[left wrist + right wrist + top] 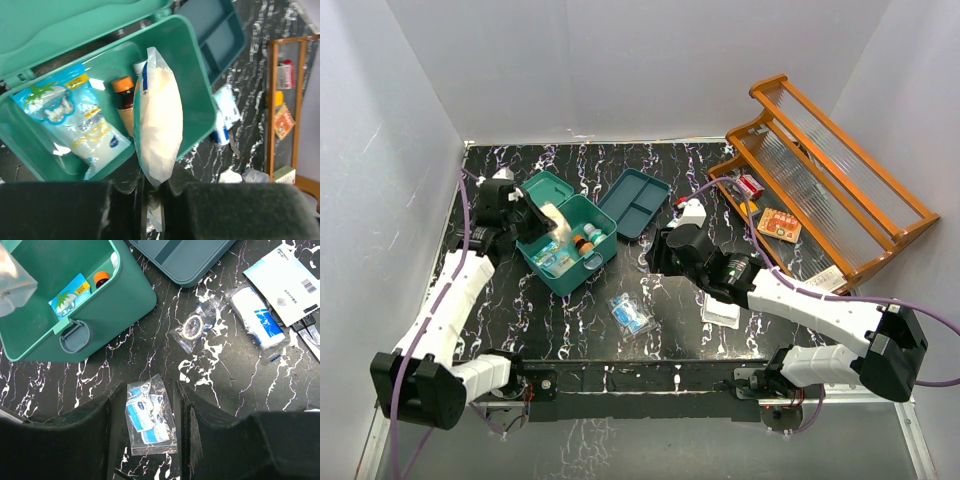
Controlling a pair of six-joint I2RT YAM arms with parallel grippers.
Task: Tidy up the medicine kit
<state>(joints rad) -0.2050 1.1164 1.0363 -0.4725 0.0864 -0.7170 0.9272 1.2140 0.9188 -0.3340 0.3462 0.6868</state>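
Teal-green medicine kit [567,245] sits open at the left rear of the desk [670,335], lid [545,190] thrown back toward the rear-left corner, latch [75,335] facing the near side

Left gripper [152,192]: directly above the kit, clamped narrow on the upper end of a clear bag [159,130] with pale white filling. The bag hangs over the kit's open cavity, between its middle and its left rear wall

Right gripper [147,405]: jaws parted about halfway, nothing between the pads. It is to the right of the kit, apart from it, over bare desk. A sachet bag [149,412] lies flat on the desk and shows in the gap between the fingers; height above it cannot be judged

Inside the kit: a blue-and-white pouch [75,120] on the left, a brown bottle [123,97] with orange cap beside it

Hidden or unclear:
- held bag covers the kit floor right of the bottle
- left fingers are a dark blur at the bottom of the wrist view
- right wrist view cuts the kit off at left and top
- print on the pouch unreadable

Edges and room:
- kit lies near the left wall
- dark-teal divided tray [633,203] just beside the kit's right rear corner; contact cannot be told
- orange wooden rack [830,170] fills the right rear
- open marble lies between kit front and near edge, with only the sachet bag on it
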